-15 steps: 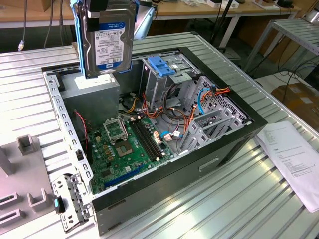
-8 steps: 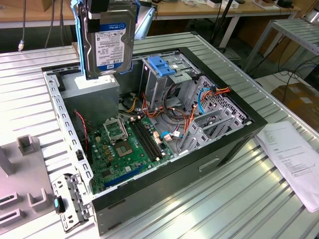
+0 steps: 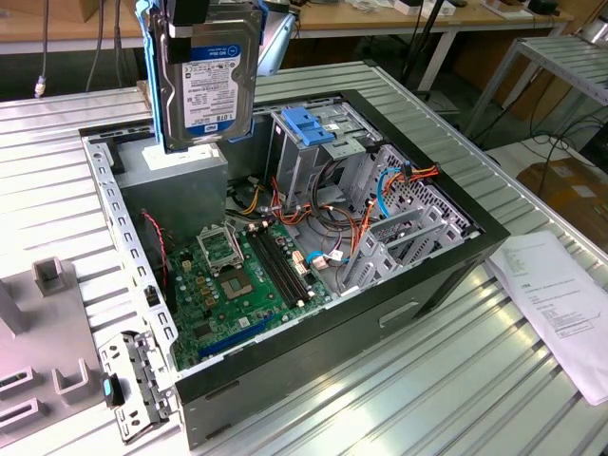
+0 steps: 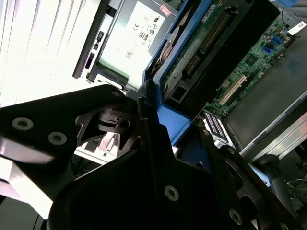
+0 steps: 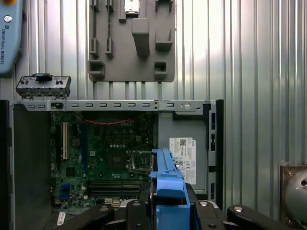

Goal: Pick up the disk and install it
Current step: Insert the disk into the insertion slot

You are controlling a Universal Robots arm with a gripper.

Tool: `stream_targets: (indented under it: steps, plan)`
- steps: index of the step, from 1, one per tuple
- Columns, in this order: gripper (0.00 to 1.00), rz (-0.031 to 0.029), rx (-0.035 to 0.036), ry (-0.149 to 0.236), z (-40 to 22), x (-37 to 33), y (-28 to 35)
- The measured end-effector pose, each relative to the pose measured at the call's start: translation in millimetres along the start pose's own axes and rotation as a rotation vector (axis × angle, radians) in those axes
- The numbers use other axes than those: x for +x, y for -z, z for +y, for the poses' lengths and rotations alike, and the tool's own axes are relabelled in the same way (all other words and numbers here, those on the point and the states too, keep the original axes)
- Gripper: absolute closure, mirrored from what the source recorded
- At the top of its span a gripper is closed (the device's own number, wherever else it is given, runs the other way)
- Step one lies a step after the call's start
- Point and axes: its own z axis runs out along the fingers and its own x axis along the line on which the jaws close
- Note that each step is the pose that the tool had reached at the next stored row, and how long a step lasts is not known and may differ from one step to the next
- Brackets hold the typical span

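The disk point(image 3: 204, 81) hangs upright near the top of the exterior view, white label facing the camera and a blue carrier rail along its edges. My gripper point(image 3: 187, 11) is shut on its upper end. It hovers above the grey power supply point(image 3: 180, 176) in the back corner of the open computer case point(image 3: 313, 356). In the first wrist view the disk's blue rail point(image 5: 165, 179) sticks out edge-on from between my black fingers point(image 5: 134, 213), over the power supply's left edge. The second wrist view shows the disk's green circuit side point(image 4: 201, 40).
A grey metal drive cage with a blue handle point(image 3: 309, 123) stands inside the case toward the exterior view's right, amid orange and blue cables. A grey fixture plate point(image 3: 47, 356) lies at the left. A printed paper point(image 3: 560, 304) lies on the slatted table at the right.
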Motion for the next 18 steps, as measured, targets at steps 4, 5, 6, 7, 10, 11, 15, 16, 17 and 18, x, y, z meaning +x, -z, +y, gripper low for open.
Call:
stream_targets:
  steps: [4, 5, 6, 7, 10, 11, 15, 16, 17, 18]
  plan:
    - [0.63, 0.0000, 0.0000, 0.000, 0.0, 0.1, 0.0]
    - [0.63, 0.0000, 0.0000, 0.000, 0.0, 0.2, 0.0]
    - [0.63, 0.0001, -0.0001, 0.000, 0.0, 0.3, 0.0]
    - [0.63, 0.0001, -0.0001, 0.000, 0.0, 0.9, 0.1]
    - [0.63, 0.0001, 0.0000, 0.000, -0.1, 5.9, 0.0]
    - [0.63, 0.0001, 0.0000, 0.000, -0.1, 8.2, 0.0]
    - [0.63, 0.0000, 0.0000, 0.000, -0.2, 13.1, -0.1]
    - [0.63, 0.0000, 0.0001, 0.000, -0.2, 14.4, -0.1]
    - [0.63, 0.0001, -0.0001, 0.000, -0.3, 15.8, -0.1]
    - [0.63, 0.0001, -0.0001, 0.000, -0.3, 16.5, -0.1]
